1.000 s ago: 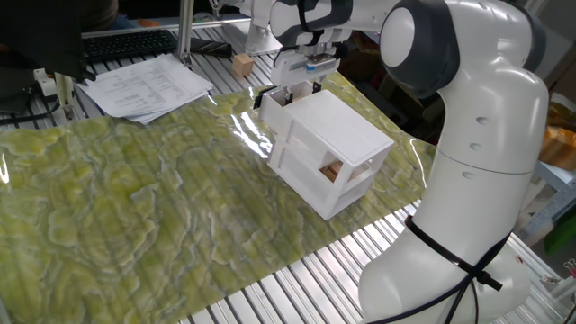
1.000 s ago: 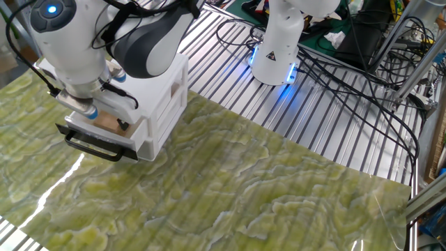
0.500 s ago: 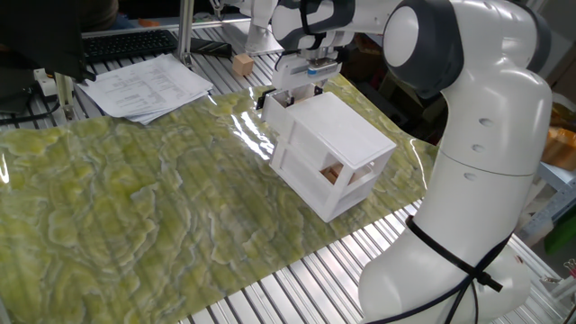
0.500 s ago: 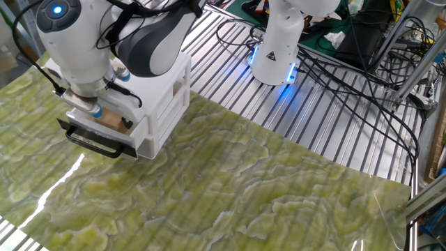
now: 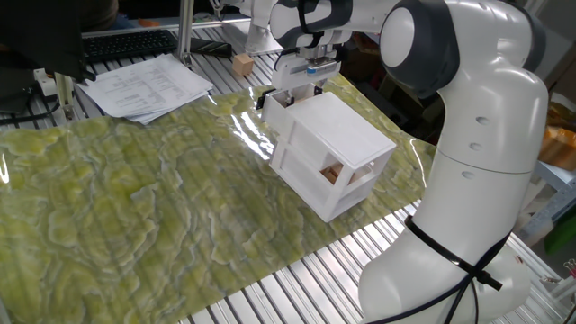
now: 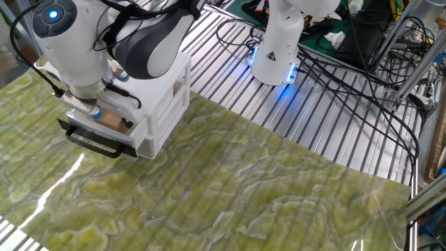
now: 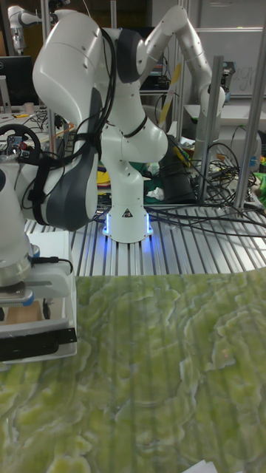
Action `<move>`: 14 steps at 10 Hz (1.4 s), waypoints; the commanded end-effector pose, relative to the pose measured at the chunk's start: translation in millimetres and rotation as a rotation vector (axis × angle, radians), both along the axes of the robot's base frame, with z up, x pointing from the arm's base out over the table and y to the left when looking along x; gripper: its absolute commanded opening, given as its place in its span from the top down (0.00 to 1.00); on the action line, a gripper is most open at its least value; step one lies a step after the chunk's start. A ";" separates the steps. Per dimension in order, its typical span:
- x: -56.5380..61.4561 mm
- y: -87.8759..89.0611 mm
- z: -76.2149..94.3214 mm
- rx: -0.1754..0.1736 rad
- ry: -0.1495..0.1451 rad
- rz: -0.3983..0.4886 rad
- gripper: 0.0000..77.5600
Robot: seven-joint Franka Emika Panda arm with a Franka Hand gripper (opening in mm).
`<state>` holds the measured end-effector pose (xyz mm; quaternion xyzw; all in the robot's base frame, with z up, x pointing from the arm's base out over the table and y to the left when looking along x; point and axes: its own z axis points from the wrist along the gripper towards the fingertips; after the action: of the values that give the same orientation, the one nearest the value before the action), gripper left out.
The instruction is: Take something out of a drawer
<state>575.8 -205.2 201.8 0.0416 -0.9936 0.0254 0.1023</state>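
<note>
The white cabinet (image 5: pixel 337 135) lies on the green mat with its upper drawer (image 6: pixel 97 144) pulled out, black handle at the front. A pale tan wooden cube (image 6: pixel 111 123) rests inside the drawer, also seen in the tall fixed view (image 7: pixel 22 314). My gripper (image 6: pixel 103 117) reaches straight down into the open drawer at the cube, its fingers on either side of it. From the other side the gripper (image 5: pixel 301 88) stands just behind the cabinet's top. The fingertips are hidden by the drawer wall and my hand, so contact with the cube does not show.
A second tan cube (image 5: pixel 241 63) sits on the slatted table beyond the mat, near papers (image 5: pixel 148 85) and a keyboard (image 5: pixel 126 43). Another tan piece (image 5: pixel 331 171) shows through the cabinet's side. A second robot base (image 6: pixel 277 49) and cables (image 6: pixel 348 70) stand behind.
The hand has shifted by only a few pixels over the drawer, and the cabinet has nudged very slightly with it. The cube stays in the drawer.
</note>
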 end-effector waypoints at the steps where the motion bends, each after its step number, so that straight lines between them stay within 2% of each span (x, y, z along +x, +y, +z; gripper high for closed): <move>1: 0.2 -0.8 1.0 -0.001 0.013 0.001 0.97; 9: 0.2 -0.8 1.0 -0.001 0.013 0.001 0.97; 10: 13.1 -0.2 9.2 -0.012 -0.003 -0.021 0.97; 14: 18.0 1.6 14.4 -0.014 -0.011 -0.034 0.97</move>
<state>591.6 -204.2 212.5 0.0290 -0.9938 0.0297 0.1028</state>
